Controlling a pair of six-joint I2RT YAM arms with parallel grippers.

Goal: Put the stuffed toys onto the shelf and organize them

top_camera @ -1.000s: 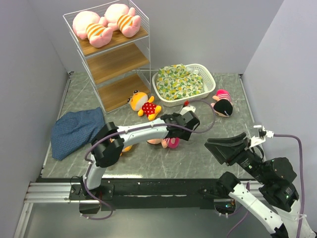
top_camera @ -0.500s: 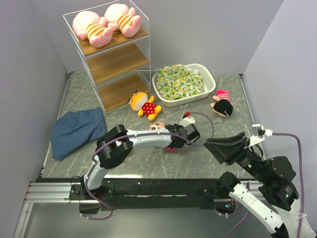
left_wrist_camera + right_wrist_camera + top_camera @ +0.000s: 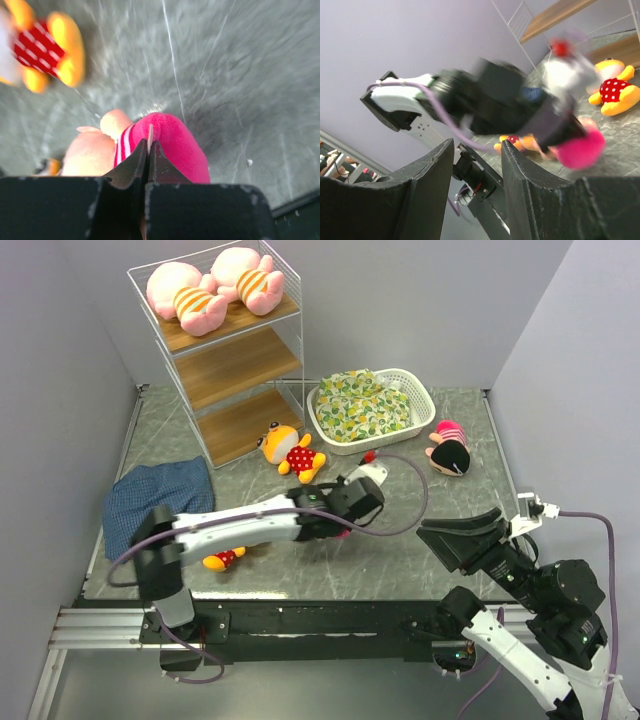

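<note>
— Left gripper (image 3: 148, 142)?
— Clamped tight on pink-clothed doll (image 3: 179, 149), clothing fabric pinched between fingertips.
— And doll's place?
— Directly ahead of jaws, over mid-table (image 3: 330, 565), well apart from shelf (image 3: 240, 370).

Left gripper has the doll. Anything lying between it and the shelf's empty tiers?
Yes: an orange-yellow animal lies on the table just off the shelf's front right corner, roughly on the line from the doll in the left gripper to the bottom tier. Nothing visible blocks the middle tier.

Overhead camera looks down; both wrist cameras share the doll (image 3: 172, 145).
</note>
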